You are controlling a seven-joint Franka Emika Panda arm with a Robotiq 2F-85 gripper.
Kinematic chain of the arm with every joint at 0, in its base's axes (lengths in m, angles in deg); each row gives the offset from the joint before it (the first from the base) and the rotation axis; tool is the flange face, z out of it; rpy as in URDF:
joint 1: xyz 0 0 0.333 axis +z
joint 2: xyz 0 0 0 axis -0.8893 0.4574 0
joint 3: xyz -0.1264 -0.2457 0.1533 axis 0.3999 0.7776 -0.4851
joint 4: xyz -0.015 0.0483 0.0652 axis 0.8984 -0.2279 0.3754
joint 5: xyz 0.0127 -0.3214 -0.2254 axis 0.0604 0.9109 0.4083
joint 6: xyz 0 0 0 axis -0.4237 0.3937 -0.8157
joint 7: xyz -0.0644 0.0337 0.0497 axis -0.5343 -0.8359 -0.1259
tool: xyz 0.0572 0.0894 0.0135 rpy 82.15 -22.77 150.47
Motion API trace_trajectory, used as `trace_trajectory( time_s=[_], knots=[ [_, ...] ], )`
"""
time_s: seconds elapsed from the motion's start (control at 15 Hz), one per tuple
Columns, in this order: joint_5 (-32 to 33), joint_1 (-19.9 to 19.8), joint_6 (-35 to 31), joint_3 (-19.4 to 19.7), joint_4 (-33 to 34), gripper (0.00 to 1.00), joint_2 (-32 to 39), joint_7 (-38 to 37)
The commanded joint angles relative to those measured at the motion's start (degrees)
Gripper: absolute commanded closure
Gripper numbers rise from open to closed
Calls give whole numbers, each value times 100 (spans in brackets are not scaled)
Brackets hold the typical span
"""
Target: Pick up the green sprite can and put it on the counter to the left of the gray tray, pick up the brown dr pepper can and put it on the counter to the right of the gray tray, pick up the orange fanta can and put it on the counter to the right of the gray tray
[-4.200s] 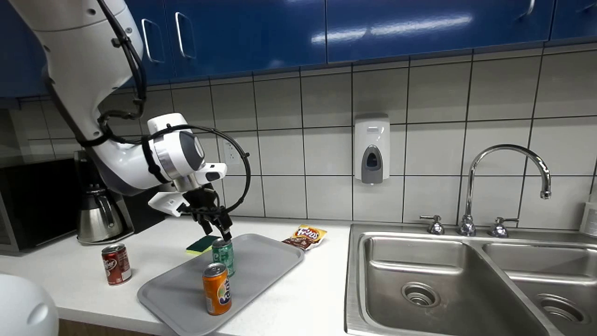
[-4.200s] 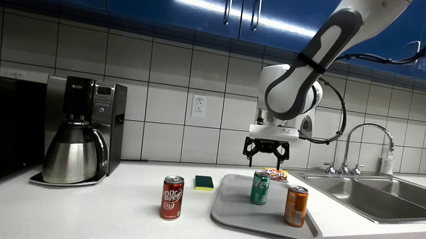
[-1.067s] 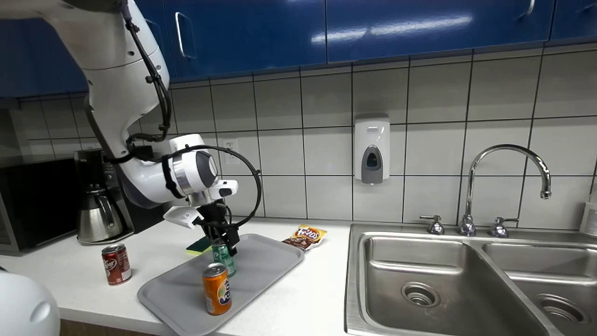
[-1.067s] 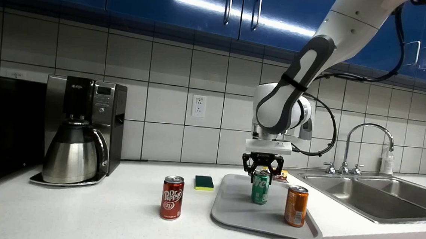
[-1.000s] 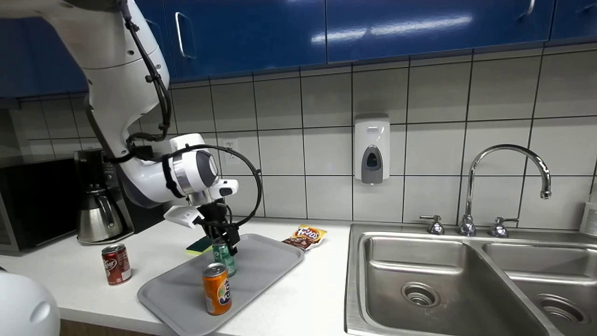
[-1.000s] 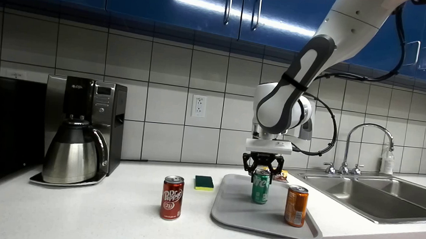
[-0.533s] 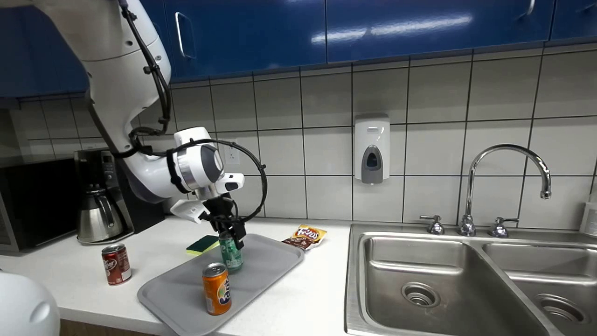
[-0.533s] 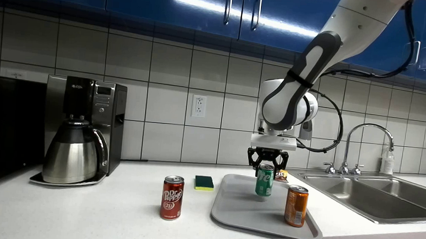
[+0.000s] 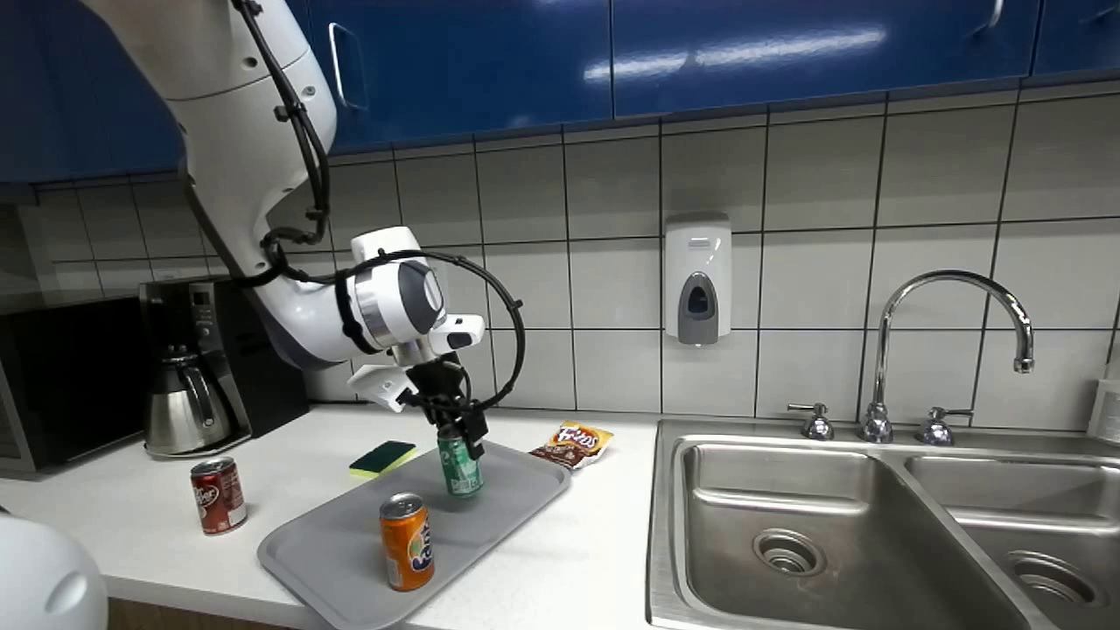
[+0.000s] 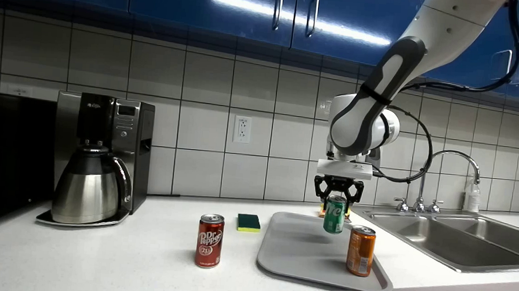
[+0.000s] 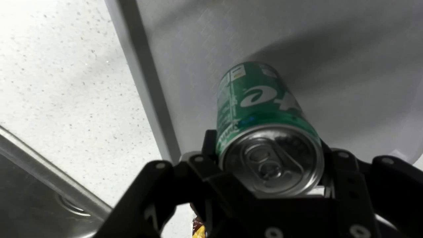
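My gripper (image 10: pixel 337 206) is shut on the green sprite can (image 10: pixel 334 220), its fingers on either side of the can's upper part. The can hangs a little above the gray tray (image 10: pixel 286 259), leaning slightly; in the wrist view its silver top faces the camera and the green side (image 11: pixel 261 99) shows against the tray surface (image 11: pixel 185 49). Upright on the tray's near part is the orange fanta can (image 9: pixel 407 544), seen in both exterior views. The brown dr pepper can (image 10: pixel 209 242) stands upright on the white counter (image 10: pixel 110 258), left of the tray.
A green-yellow sponge (image 10: pixel 248 223) lies left of the tray, and a snack bag (image 9: pixel 573 444) behind it. The steel sink (image 9: pixel 787 525) is to the right. A coffee maker (image 10: pixel 103 162) stands at the left; blue cabinets (image 9: pixel 472 70) hang above.
My gripper came down over the sprite can and took hold of it. Within the last second the can has risen off the tray and shifted to the right. The other cans have stayed put.
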Motion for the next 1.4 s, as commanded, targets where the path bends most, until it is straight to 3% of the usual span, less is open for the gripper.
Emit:
trace_trajectory(
  time_s=[0.0, 1.33],
  knots=[
    [-57, -150, -82, 62, -156, 62, -247, -24],
    [37, -585, -27, 787, 239, 62, 112, -539]
  ],
)
